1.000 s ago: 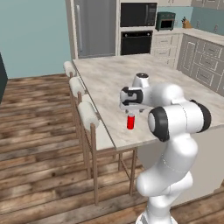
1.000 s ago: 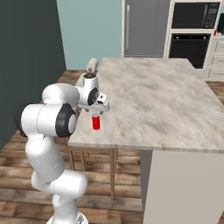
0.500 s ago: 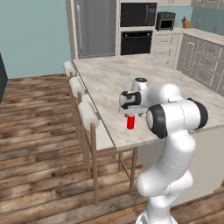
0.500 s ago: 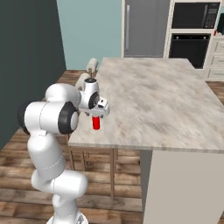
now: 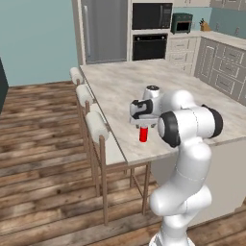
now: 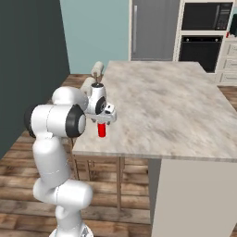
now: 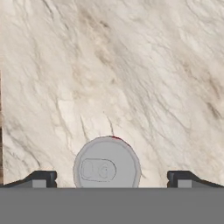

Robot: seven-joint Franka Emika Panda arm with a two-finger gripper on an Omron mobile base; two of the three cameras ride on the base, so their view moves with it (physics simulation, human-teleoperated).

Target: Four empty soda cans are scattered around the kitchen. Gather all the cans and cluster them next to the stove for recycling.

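Cylindrical red soda can [image 5: 143, 134], veined marble island [image 5: 192, 91].

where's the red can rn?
The red can stands upright on the marble island counter, near the edge by the stools. It sits directly under the open gripper, between the two fingers in the hand view.

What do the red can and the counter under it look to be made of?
The can looks like painted metal: glossy red body, and the hand view shows a dull silver top with a pull tab. The counter looks like polished marble or an imitation: pale with grey-brown veins; which one cannot be told.
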